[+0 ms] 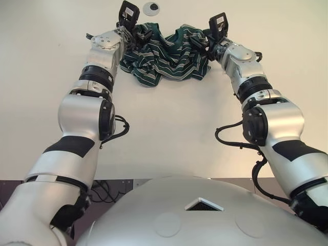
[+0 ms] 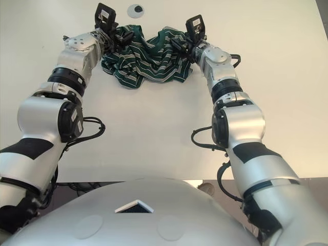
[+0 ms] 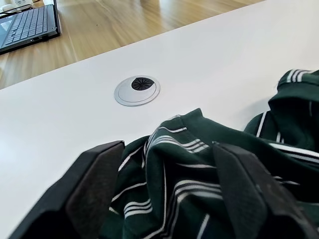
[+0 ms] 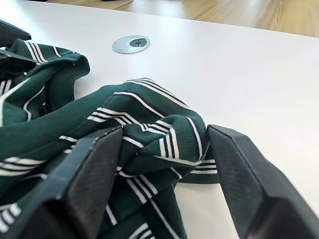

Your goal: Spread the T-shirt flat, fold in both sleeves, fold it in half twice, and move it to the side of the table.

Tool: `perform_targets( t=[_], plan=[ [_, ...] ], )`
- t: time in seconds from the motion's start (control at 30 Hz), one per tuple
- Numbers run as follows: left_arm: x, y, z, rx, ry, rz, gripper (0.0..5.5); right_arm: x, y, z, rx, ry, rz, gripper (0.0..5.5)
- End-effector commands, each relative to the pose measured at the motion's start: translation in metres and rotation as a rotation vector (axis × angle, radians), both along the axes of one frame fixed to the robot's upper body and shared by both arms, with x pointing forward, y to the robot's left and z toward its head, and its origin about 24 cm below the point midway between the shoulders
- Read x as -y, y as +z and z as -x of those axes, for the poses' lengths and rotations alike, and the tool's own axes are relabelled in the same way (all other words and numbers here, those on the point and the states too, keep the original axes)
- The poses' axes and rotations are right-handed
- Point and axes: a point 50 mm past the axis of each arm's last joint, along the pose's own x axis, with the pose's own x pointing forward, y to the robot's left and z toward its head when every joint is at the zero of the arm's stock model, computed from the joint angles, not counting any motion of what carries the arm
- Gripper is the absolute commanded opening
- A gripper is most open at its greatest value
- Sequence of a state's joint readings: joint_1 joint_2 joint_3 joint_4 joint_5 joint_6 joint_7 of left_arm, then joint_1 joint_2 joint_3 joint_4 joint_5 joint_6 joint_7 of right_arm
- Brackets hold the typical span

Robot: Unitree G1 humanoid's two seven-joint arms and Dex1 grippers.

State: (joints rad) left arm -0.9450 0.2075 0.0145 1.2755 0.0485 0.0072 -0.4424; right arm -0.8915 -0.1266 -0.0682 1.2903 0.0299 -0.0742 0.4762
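Note:
A dark green T-shirt (image 1: 166,55) with white stripes lies crumpled in a heap at the far middle of the white table (image 1: 169,128). My left gripper (image 1: 134,32) sits at the heap's far left edge. Its fingers (image 3: 94,189) stand open, with a ridge of the striped T-shirt (image 3: 174,164) between them. My right gripper (image 1: 202,38) is at the heap's far right edge, also open. Its fingers (image 4: 249,184) straddle a bunched fold of the T-shirt (image 4: 149,134). The sleeves cannot be told apart in the folds.
A round silver cable grommet (image 1: 151,7) is set in the table just beyond the shirt. Past the table's far edge are a wooden surface and a laptop (image 3: 30,25). Bare tabletop extends left, right and toward me.

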Motion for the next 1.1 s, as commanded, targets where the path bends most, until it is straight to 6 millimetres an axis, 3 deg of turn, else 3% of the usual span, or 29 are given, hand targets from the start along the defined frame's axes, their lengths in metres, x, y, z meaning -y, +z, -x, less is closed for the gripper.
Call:
perform_targets(
  t=[0.03,0.1,0.4,0.6,0.9,1.1],
  plan=[
    [0.0008,0.0025,-0.0015,-0.001,0.002,-0.005,3.25,-0.0055,0.0111,-0.0061,0.027,0.008,-0.005,2.74],
    [0.0011,0.0026,-0.0016,0.0,0.003,-0.004,3.25,-0.0052,0.0119,-0.0065,0.028,0.006,-0.01,2.74],
    [-0.0001,0.0008,-0.0009,-0.006,0.005,-0.016,3.25,-0.0061,0.009,-0.0053,0.014,0.005,-0.001,1.29],
    [-0.0016,0.0,-0.0007,-0.013,0.016,-0.017,3.25,-0.0053,0.0082,-0.0049,0.01,0.003,0.0,0.76],
    [0.0051,-0.005,0.0012,-0.061,0.019,0.012,3.25,-0.0097,0.0061,-0.0036,0.002,0.012,-0.002,0.76],
    [0.0077,-0.006,0.0016,-0.085,0.029,0.046,2.36,-0.0126,0.0051,-0.0028,-0.002,0.015,-0.012,0.0]
  ],
)
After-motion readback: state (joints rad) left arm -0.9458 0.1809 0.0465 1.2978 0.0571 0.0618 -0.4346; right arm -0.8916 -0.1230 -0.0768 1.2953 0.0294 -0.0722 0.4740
